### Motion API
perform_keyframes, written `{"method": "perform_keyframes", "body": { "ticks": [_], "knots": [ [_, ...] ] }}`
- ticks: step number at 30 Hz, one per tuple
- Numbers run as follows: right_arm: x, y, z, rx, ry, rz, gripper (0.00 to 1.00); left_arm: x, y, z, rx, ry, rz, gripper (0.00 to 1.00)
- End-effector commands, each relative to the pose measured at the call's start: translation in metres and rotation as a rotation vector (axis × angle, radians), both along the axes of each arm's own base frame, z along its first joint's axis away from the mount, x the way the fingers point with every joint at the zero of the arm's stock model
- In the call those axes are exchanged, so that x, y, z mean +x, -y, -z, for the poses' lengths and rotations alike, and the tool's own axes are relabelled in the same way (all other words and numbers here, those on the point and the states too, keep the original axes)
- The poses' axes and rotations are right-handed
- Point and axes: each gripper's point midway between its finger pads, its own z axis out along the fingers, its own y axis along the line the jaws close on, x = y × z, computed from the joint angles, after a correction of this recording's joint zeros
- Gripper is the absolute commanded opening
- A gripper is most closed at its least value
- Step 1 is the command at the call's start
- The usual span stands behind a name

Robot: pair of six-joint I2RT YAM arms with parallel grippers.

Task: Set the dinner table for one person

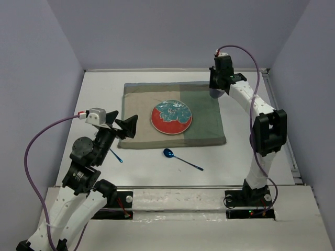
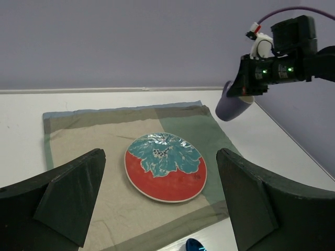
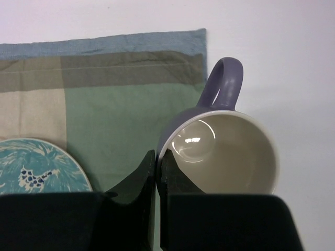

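My right gripper (image 3: 158, 167) tight on mug (image 3: 226, 152) rim, top view's upper right; my left gripper (image 1: 121, 124) spread wide, lower left.

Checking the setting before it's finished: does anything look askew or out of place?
The blue spoon lies diagonally on the dinner table, off the placemat, not squared beside the plate. A second blue utensil lies slanted near the left gripper, partly hidden. The mug hangs in the right gripper. Nothing spilled or broken.
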Motion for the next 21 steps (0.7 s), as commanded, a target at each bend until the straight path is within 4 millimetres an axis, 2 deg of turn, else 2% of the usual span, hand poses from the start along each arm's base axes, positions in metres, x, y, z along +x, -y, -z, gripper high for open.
{"method": "perform_keyframes", "body": {
  "ticks": [1, 6, 7, 8, 9, 13, 14, 15, 21],
  "knots": [
    [0.034, -0.032, -0.043, 0.014, 0.117, -0.119, 0.0, 0.003, -0.002, -0.009, -0.004, 0.034, -0.015, 0.99],
    [0.057, -0.05, -0.027, 0.037, 0.095, -0.176, 0.0, 0.007, -0.001, -0.005, 0.005, 0.017, -0.02, 0.99],
    [0.061, -0.052, -0.034, 0.037, 0.102, -0.182, 0.0, 0.007, -0.001, -0.005, 0.006, 0.016, -0.021, 0.99],
    [0.063, -0.058, -0.029, 0.036, 0.092, -0.192, 0.0, 0.007, -0.001, -0.005, 0.005, 0.016, -0.023, 0.99],
    [0.066, -0.059, -0.013, 0.025, 0.058, -0.192, 0.0, 0.008, -0.002, -0.004, 0.008, 0.014, -0.024, 0.99],
    [0.075, -0.059, 0.006, 0.01, 0.032, -0.181, 0.0, 0.008, -0.002, -0.004, 0.01, 0.014, -0.026, 0.99],
    [0.075, -0.066, 0.007, 0.006, 0.031, -0.195, 0.0, 0.008, -0.001, -0.004, 0.011, 0.013, -0.023, 0.99],
    [0.077, -0.066, 0.018, -0.005, 0.012, -0.196, 0.0, 0.008, -0.001, -0.004, 0.011, 0.013, -0.023, 0.99],
    [0.079, -0.068, 0.049, -0.041, -0.046, -0.193, 0.0, 0.009, 0.0, -0.002, 0.017, 0.007, -0.02, 0.99]
  ]
}}
